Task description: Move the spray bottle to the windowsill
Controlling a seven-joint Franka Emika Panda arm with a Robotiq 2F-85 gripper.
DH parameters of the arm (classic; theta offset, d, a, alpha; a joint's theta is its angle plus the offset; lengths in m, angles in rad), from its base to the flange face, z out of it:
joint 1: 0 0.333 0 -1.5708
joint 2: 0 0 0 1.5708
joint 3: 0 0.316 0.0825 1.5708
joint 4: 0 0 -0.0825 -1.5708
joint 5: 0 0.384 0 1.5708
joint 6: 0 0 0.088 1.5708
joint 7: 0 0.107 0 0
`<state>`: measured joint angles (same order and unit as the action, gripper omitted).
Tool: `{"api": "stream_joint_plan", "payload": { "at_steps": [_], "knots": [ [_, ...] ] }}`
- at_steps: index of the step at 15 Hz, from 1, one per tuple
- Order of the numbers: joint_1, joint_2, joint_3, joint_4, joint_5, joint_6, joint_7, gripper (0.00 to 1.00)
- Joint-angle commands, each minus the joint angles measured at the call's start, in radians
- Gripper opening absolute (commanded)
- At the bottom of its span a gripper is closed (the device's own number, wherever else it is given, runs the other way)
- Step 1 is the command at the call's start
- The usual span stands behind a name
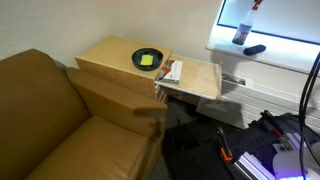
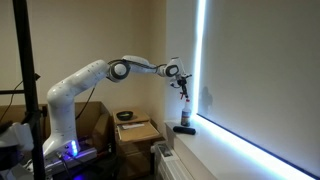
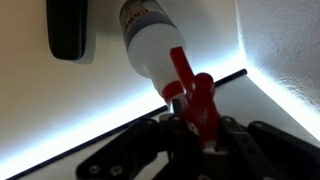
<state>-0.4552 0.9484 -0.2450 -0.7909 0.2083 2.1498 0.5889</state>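
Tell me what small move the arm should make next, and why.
Probably ease straight down: the tool grips the spray bottle by its red head over the windowsill, and I can't tell its base rests there yet.

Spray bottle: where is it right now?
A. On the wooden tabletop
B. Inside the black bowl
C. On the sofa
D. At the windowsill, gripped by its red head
D: the gripper grips the spray bottle by its red head at the windowsill.
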Motion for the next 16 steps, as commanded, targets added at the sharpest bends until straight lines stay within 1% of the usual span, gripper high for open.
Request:
{"api": "stream_joint_plan", "payload": {
  "at_steps": [1,4,5,6,7,9,11,14,16],
  "knots": [
    [-0.004,0.058,-0.007,0.067,0.003,0.003,0.065,0.06],
    [-0.012,0.069,-0.013,0.081,0.0,-0.004,0.086,0.06],
    [-0.013,0.067,-0.014,0.087,0.003,-0.022,0.101,0.26],
    [-0.018,0.06,-0.009,0.089,0.007,-0.043,0.095,0.51],
    [-0.024,0.051,-0.005,0.091,0.009,-0.053,0.088,0.51],
    [-0.032,0.026,0.01,0.093,0.023,-0.107,0.07,0.61],
    [-0.044,0.008,0.026,0.111,0.04,-0.179,0.049,0.75],
    [-0.062,0.0,0.038,0.162,0.065,-0.254,0.061,0.97],
    [-0.082,-0.022,0.041,0.184,0.085,-0.284,0.065,1.0]
  ]
}}
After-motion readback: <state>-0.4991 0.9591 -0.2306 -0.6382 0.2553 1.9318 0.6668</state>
